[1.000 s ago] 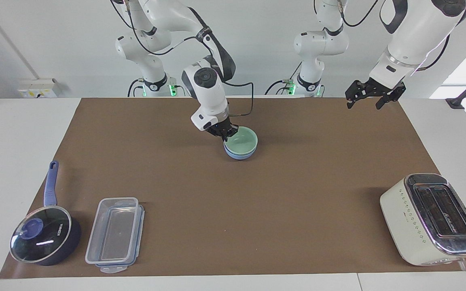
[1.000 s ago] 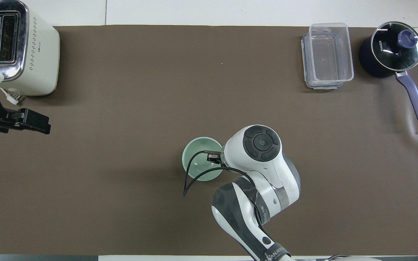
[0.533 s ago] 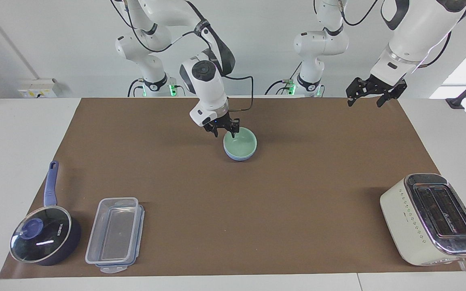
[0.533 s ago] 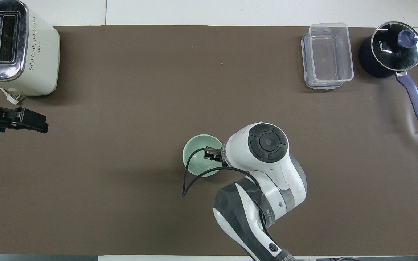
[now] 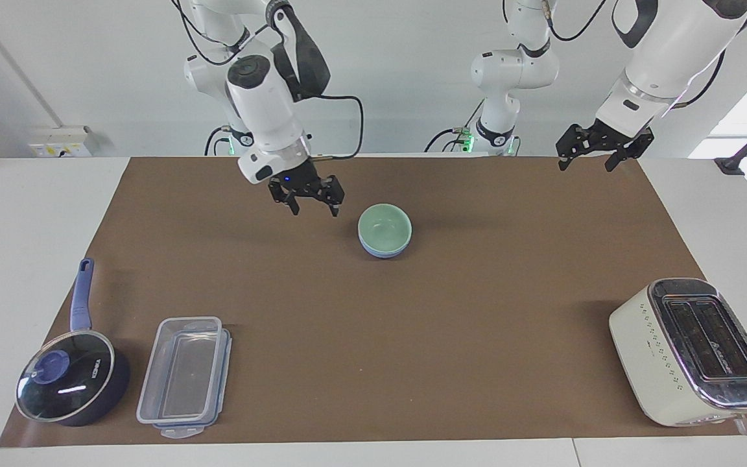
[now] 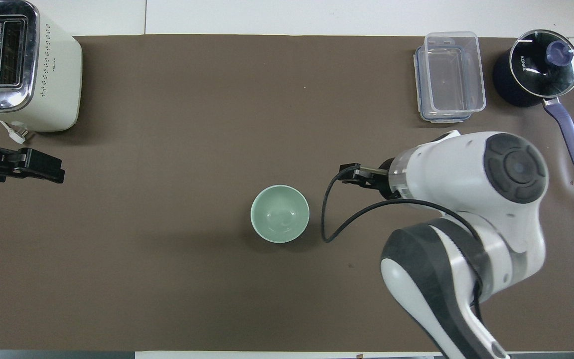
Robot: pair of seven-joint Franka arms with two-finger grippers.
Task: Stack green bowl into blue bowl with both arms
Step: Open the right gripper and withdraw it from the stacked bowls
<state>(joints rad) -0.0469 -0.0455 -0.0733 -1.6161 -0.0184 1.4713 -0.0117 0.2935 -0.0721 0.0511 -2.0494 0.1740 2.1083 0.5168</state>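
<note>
Two tools hang empty with fingers apart: the right tool (image 5: 305, 194) over the desk (image 5: 477, 324) beside the bowls, the waiting left tool (image 5: 597, 146) over its own end. Mid-desk, the smooth mint green bowl (image 5: 384, 225) sits nested in the periwinkle blue bowl (image 5: 383, 250).

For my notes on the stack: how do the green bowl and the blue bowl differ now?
The pale mint-green bowl sits nested on top, inside fully visible; the light periwinkle-blue bowl lies underneath, showing only a thin outer band. Both are round, upright and touched by neither gripper.
</note>
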